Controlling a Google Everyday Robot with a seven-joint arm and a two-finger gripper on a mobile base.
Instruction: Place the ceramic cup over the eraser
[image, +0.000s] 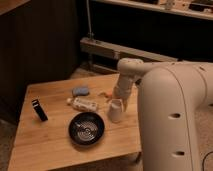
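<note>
Ceramic cup (115, 110) beside black bowl (86, 128), arm (128, 75) bent down, gripper (120, 100) at cup, grip unclear

Dim warm light, dark surroundings, soft shadow beside gripper (118, 101) at ceramic cup (115, 111).

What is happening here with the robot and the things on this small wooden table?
A one-armed robot is busy with the ceramic cup. Its hand is down right at the top of the cup, which stands on the table just to the right of the black bowl. The eraser is far off at the left side of the table, uncovered, so the cup is not yet over it.
</note>
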